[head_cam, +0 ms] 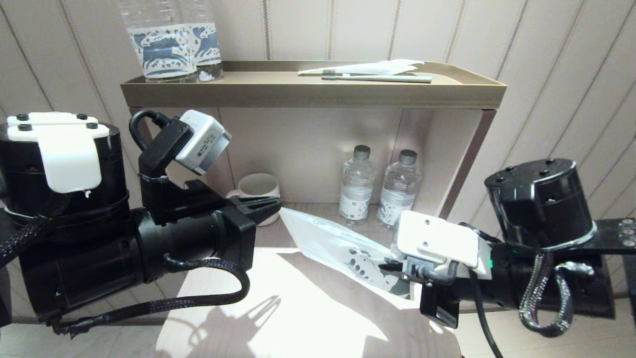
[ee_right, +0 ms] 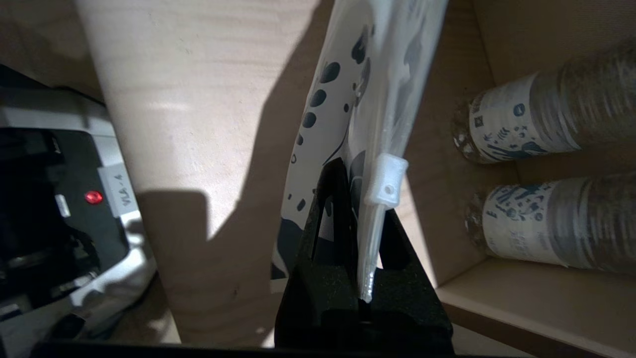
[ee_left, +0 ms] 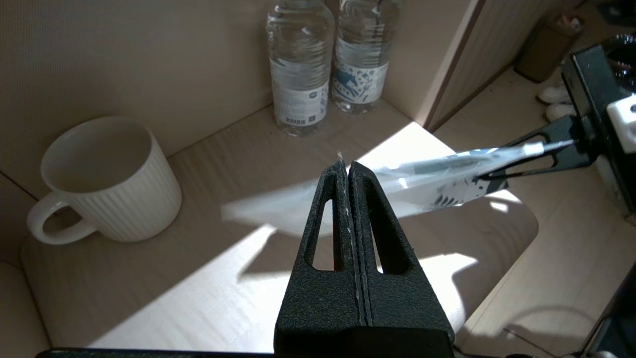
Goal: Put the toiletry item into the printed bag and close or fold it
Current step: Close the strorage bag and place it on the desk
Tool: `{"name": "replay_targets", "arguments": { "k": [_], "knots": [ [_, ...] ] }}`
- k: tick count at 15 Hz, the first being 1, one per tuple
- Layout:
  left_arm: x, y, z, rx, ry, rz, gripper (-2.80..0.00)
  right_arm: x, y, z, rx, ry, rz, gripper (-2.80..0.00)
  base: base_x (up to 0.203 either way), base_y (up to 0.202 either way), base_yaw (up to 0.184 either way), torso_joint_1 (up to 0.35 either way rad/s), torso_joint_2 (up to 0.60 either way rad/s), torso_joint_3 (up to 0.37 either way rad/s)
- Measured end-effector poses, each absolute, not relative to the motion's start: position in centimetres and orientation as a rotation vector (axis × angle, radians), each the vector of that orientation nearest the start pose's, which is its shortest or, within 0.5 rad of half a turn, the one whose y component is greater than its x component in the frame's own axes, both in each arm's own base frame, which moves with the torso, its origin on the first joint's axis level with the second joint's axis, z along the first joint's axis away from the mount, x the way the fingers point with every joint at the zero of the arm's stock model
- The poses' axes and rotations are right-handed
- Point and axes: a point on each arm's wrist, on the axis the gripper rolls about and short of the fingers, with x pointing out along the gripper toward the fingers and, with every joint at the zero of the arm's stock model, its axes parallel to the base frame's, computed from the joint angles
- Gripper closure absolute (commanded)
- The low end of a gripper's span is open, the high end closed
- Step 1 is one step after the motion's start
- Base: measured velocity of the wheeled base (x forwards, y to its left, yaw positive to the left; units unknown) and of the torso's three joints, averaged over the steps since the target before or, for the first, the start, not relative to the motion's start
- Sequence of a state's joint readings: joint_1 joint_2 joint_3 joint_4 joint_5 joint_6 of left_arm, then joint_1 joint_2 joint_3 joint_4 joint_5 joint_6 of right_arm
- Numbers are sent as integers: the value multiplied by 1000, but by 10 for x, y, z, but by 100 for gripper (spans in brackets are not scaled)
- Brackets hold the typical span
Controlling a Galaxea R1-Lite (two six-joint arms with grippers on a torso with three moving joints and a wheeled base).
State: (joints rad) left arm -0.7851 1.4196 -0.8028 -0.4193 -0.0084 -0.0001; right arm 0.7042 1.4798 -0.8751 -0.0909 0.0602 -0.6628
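The printed bag (head_cam: pixel 328 238) (ee_left: pixel 427 184) (ee_right: pixel 343 74), translucent white with dark blue spots and leaves, hangs in the air above the lower wooden surface. My right gripper (head_cam: pixel 386 266) (ee_right: pixel 363 199) is shut on its end, just behind a small white slider (ee_right: pixel 386 185) on the bag's top edge. The bag's free end reaches toward my left gripper (head_cam: pixel 277 203) (ee_left: pixel 346 166). That gripper is shut, its fingers pressed together with nothing between them, and the bag passes behind its tips. The all-white toothbrush does not show on its own anywhere.
A ribbed white mug (head_cam: pixel 258 186) (ee_left: pixel 104 174) and two small water bottles (head_cam: pixel 358 181) (head_cam: pixel 400 186) stand in the lower alcove. On the top tray (head_cam: pixel 313 94) lie a grey-green-handled toothbrush (head_cam: pixel 387 78), a plain white wrapper (head_cam: pixel 377 67) and two large bottles (head_cam: pixel 171 40).
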Motion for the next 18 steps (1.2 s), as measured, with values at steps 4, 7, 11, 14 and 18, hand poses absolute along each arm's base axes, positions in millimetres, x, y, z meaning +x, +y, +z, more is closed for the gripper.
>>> {"name": "replay_targets", "arguments": {
  "k": [4,7,11,14,18],
  "knots": [
    [172,-172,235,57,175,-792,0,179,173,211,-865,219,844,0,0,0,0,0,0,0],
    [172,-172,235,56,176,-792,0,184,172,216,-844,202,824,0,0,0,0,0,0,0],
    [172,-173,234,56,178,-794,0,199,167,225,-731,173,848,0,0,0,0,0,0,0],
    [172,-173,234,55,177,-794,0,209,164,228,-580,210,893,0,0,0,0,0,0,0],
    [173,-173,234,55,177,-798,0,218,172,223,-465,279,912,0,0,0,0,0,0,0]
  ]
}}
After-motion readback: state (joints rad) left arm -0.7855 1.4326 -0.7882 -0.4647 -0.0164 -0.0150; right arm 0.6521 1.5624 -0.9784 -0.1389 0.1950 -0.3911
